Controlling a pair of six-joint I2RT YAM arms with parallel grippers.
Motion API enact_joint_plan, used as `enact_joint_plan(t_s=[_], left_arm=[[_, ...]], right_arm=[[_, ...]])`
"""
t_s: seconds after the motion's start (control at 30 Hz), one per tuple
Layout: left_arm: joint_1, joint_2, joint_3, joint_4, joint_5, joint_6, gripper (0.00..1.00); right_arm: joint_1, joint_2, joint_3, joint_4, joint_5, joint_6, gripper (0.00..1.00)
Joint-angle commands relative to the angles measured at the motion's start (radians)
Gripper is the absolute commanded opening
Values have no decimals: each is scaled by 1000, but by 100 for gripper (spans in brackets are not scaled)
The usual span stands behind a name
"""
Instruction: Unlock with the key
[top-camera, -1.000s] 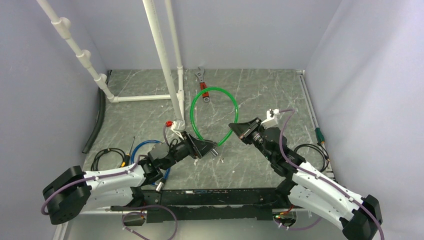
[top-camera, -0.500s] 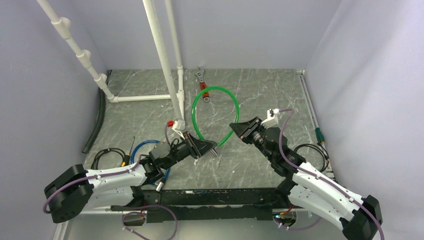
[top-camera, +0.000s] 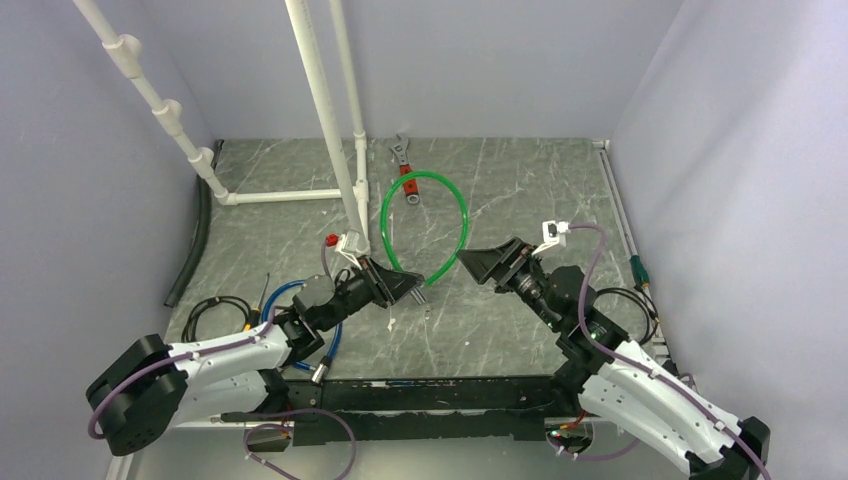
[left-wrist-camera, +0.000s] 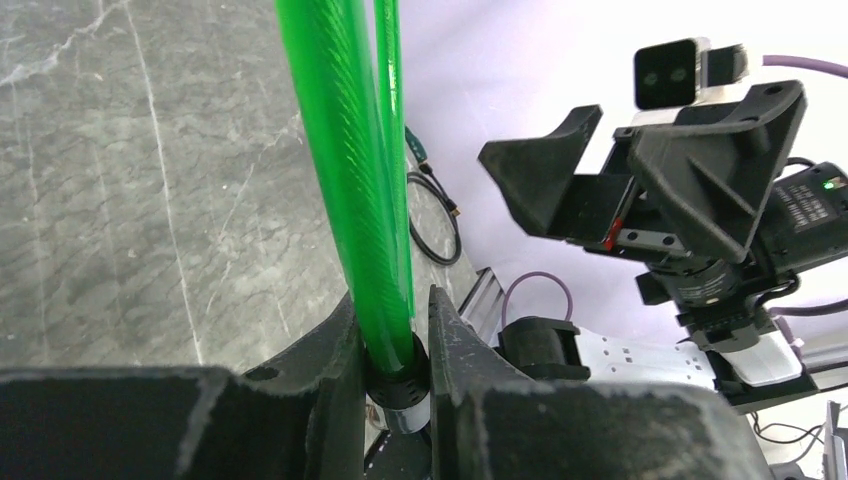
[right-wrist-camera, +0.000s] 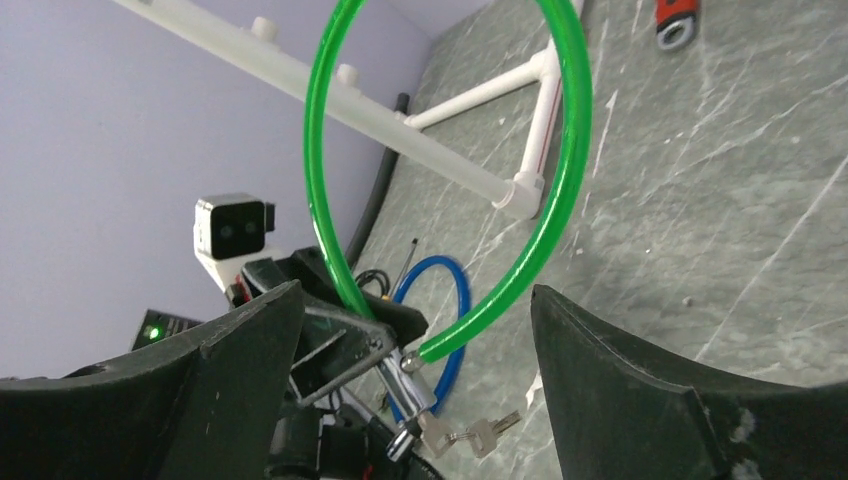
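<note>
My left gripper (top-camera: 408, 283) (left-wrist-camera: 392, 298) is shut on the black collar at the lock end of the green cable (top-camera: 425, 182) (left-wrist-camera: 345, 150), holding it off the floor. The silver lock cylinder (right-wrist-camera: 412, 382) sticks out below its fingers. The key (right-wrist-camera: 437, 436) sits in the cylinder's end, with a second key (right-wrist-camera: 488, 433) dangling from it on a ring. The cable's other end (right-wrist-camera: 428, 351) meets the cylinder's side. My right gripper (top-camera: 478, 262) (right-wrist-camera: 418, 293) stands open a short way to the right, facing the lock, with nothing between its fingers (right-wrist-camera: 640, 380).
A white pipe frame (top-camera: 322, 110) rises at the back left. A red-handled wrench (top-camera: 405, 176) lies behind the green loop. A blue cable (top-camera: 288, 298) and black coil (top-camera: 215, 315) lie by the left arm. Another black coil (top-camera: 632, 305) lies right.
My right gripper has opened. The left gripper has closed on the lock end; the green loop's lower end has swung towards it.
</note>
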Motion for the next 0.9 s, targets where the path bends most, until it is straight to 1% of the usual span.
enact_joint_plan(t_s=[0.0, 0.1, 0.23, 0.3, 0.33, 0.47, 0.5, 0.57, 0.6, 0.67, 0.87], left_arm=[[16, 29, 21, 202, 60, -22, 0], [18, 60, 13, 252, 73, -37, 0], [17, 91, -1, 308, 88, -52, 0], [17, 96, -4, 322, 91, -53, 0], [19, 95, -4, 321, 94, -53, 0], [19, 91, -12, 326, 99, -54, 0], [20, 90, -16, 326, 101, -54, 0], [21, 85, -23, 313, 95, -53, 0], [22, 81, -25, 304, 92, -52, 0], [23, 70, -30, 277, 82, -49, 0], [25, 37, -40, 196, 70, -36, 0]], right_arm=[[3, 18, -73, 99, -89, 79, 85], [2, 69, -119, 209, -123, 141, 82], [4, 174, -117, 306, -155, 158, 78], [4, 220, -107, 346, -166, 159, 75], [4, 240, -102, 363, -169, 161, 72], [3, 286, -85, 388, -159, 155, 45], [3, 287, -79, 379, -150, 147, 36], [4, 278, -62, 330, -126, 122, 11], [4, 271, -51, 299, -120, 109, 0], [4, 243, -34, 245, -70, 82, 0], [2, 153, -1, 134, -1, 17, 0]])
